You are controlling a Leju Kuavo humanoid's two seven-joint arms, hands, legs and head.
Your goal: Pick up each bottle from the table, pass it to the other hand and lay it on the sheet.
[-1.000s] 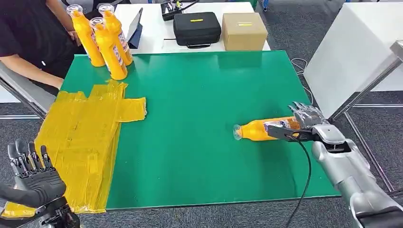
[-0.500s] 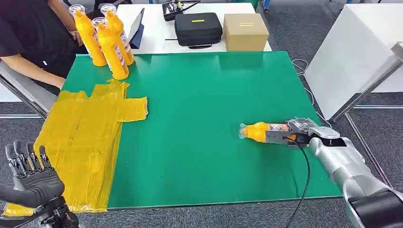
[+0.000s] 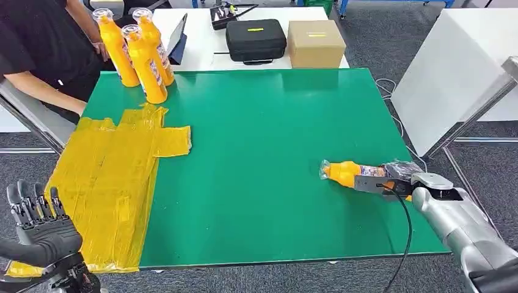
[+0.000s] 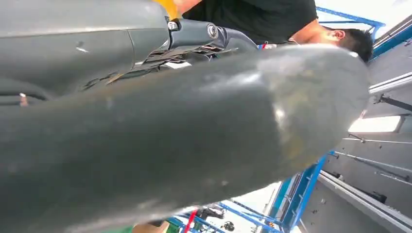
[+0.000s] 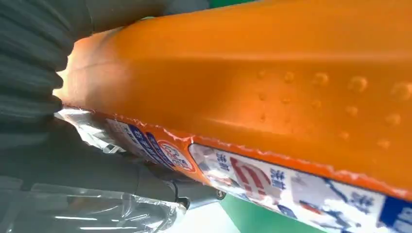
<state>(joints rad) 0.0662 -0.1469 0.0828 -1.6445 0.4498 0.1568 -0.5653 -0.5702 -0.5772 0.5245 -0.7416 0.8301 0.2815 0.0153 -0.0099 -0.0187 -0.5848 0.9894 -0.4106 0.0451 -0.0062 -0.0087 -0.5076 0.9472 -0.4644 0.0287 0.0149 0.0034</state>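
Note:
An orange bottle (image 3: 346, 173) lies on its side near the right edge of the green table (image 3: 262, 128), cap pointing left. My right hand (image 3: 391, 177) grips its label end; up close, the right wrist view has the orange body and label (image 5: 272, 97) against the hand. My left hand (image 3: 40, 223) hovers low at the near left, by the corner of the yellow sheet (image 3: 110, 177), fingers spread upward and holding nothing. Three more orange bottles (image 3: 143, 52) stand upright at the table's far left corner.
A person in black (image 3: 36, 49) sits at the far left beside the standing bottles. Behind the green table a white table carries a black case (image 3: 255, 38) and a cardboard box (image 3: 314, 39). A white panel (image 3: 452, 67) stands to the right.
My right hand has closed around the bottle's label end and pulled it to the right and nearer to me. The left hand has hardly moved.

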